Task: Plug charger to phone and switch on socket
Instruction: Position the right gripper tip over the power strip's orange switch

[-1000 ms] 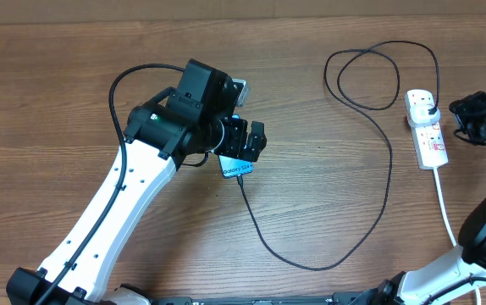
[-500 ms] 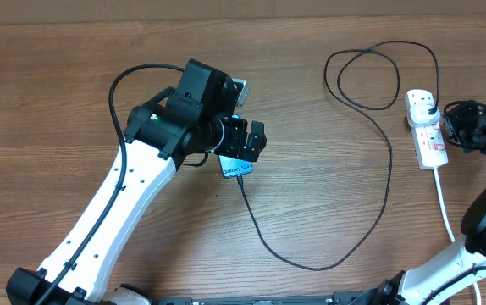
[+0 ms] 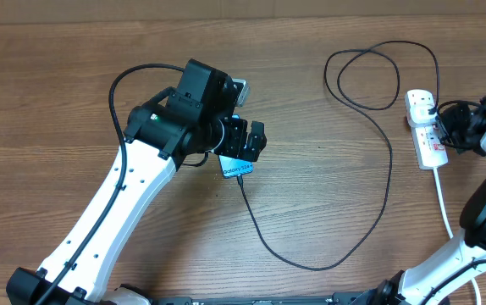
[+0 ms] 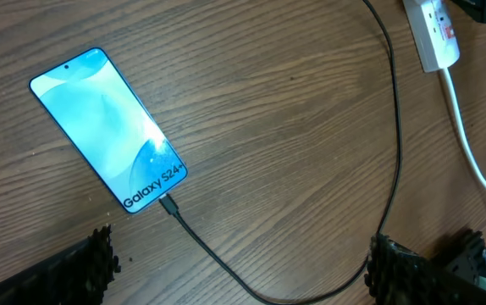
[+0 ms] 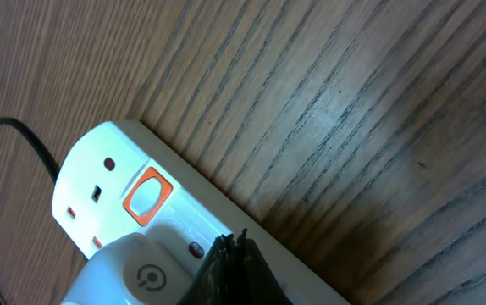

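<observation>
Right fingers [image 5: 231, 264] pinched together, empty, over white red-marked power strip [image 3: 434, 154], overhead's right edge. Left fingers [image 4: 91, 267] spread above glowing teal phone [image 4: 107, 127], centre-left; thin black cable [image 4: 397, 135] plugged in. We're on switching: next, tips go up-left onto orange square switch [image 5: 146, 196].

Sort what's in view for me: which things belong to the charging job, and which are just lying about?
Job in hand:
phone, screen lit
charger, its tip at the phone's Galaxy end
socket, the white strip with red markings

Just lying about:
no stray items visible; only the wooden table underneath
</observation>
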Action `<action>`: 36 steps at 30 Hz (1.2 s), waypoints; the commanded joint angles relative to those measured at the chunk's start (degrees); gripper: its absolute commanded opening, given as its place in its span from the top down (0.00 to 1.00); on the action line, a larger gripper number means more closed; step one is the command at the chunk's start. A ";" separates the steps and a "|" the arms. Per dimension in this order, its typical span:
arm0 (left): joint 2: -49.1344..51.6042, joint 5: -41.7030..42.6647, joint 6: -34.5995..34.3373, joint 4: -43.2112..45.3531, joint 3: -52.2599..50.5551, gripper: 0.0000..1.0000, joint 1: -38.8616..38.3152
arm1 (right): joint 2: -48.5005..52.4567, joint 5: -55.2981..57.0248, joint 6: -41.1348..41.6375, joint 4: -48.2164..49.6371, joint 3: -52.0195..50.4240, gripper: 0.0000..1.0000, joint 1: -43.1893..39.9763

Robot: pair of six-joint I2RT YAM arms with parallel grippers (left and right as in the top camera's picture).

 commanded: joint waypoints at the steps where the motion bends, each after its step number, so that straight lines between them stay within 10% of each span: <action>1: -0.68 -0.94 0.48 0.28 1.01 0.00 -0.37 | 0.85 -1.77 0.46 -1.38 1.09 0.96 2.47; 36: -0.68 -0.92 0.48 0.42 1.01 0.00 -0.37 | 0.85 -2.80 0.20 -10.54 1.03 0.96 5.27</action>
